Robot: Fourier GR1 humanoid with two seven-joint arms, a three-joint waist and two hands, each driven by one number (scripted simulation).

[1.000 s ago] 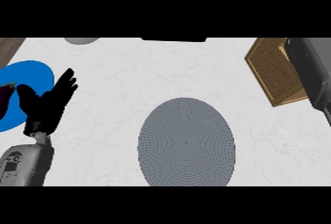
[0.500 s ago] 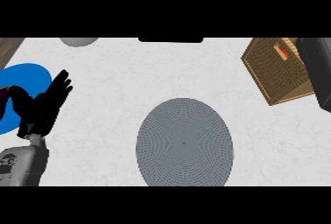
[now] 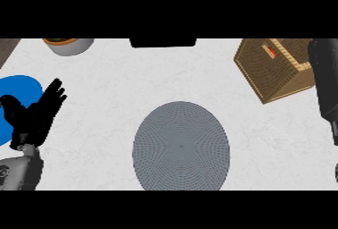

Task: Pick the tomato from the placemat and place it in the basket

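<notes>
Nearest to me, at the lower left, I have the grey left forearm (image 3: 20,172) coming up from the bottom edge. On it stands the left hand (image 3: 36,114), open, fingers straight and pointing up and away, thumb out to its left. It holds nothing. It sits over the near right part of a blue plate (image 3: 20,87), which shows behind it and to its left, at the left edge of my view.

To the right of that hand, well apart from it, the grey oval placemat (image 3: 181,145) lies flat on the white marbled counter (image 3: 119,89). I see nothing lying on the placemat.

Far to the right of the left hand and further away sits the woven brown basket (image 3: 277,74), turned at an angle to the counter's edges. Inside it, near its far rim, I can make out a small red patch (image 3: 272,50). That is the only red thing I see, and I take it for the tomato, though too little shows to be sure of its shape.

Along the right edge, just beside the basket and partly over its right side, runs a long dark shape (image 3: 325,89). I read it as the right arm and hand, but I cannot tell the state of that hand.

Furthest off, beyond the left hand, a grey round bowl (image 3: 69,46) with an orange-brown inside is cut by the top edge. To the right of it, a black object (image 3: 163,42) sits at the top centre.
</notes>
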